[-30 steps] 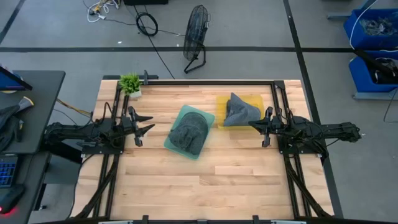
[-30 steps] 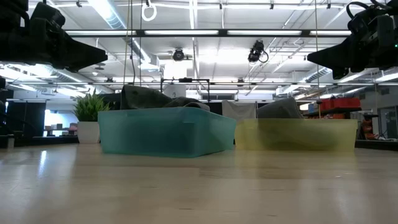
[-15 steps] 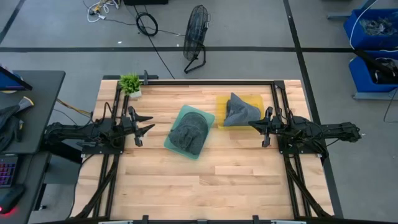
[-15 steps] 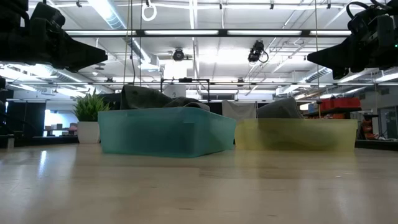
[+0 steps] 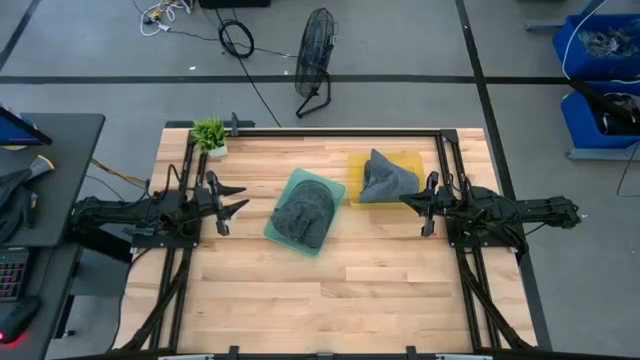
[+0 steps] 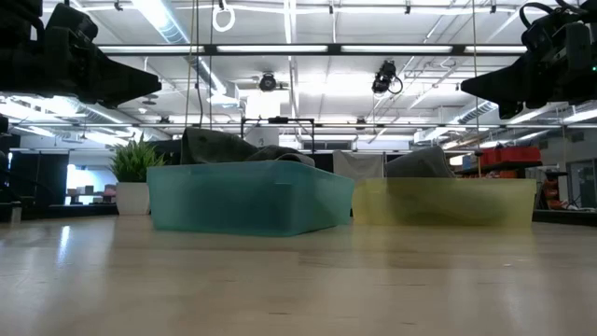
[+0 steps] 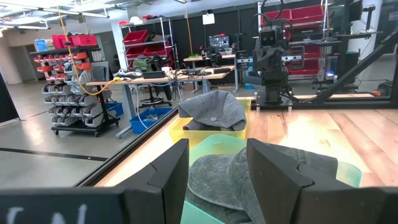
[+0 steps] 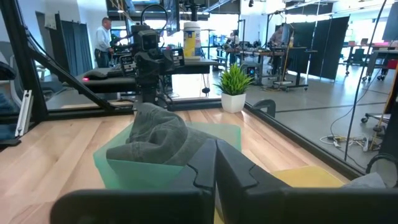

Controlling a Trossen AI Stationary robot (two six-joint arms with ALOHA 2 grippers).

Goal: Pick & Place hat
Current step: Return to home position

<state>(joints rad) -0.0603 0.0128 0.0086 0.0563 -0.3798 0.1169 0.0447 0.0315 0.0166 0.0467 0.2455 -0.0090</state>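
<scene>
Filling the green bin [image 5: 272,231] is a dark grey cap [image 5: 303,212] (yellow bin [image 5: 357,164]: grey cap [image 5: 386,178]).

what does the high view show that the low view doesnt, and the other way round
Only the high view: the floor fan, the blue crates, and the full shape of the dark cap filling the green bin and the grey cap in the yellow bin. Only the low view: the ceiling lights overhead. Both: the two bins with cap tops above their rims, the potted plant, and the left gripper and right gripper at opposite sides, clear of the bins.
</scene>
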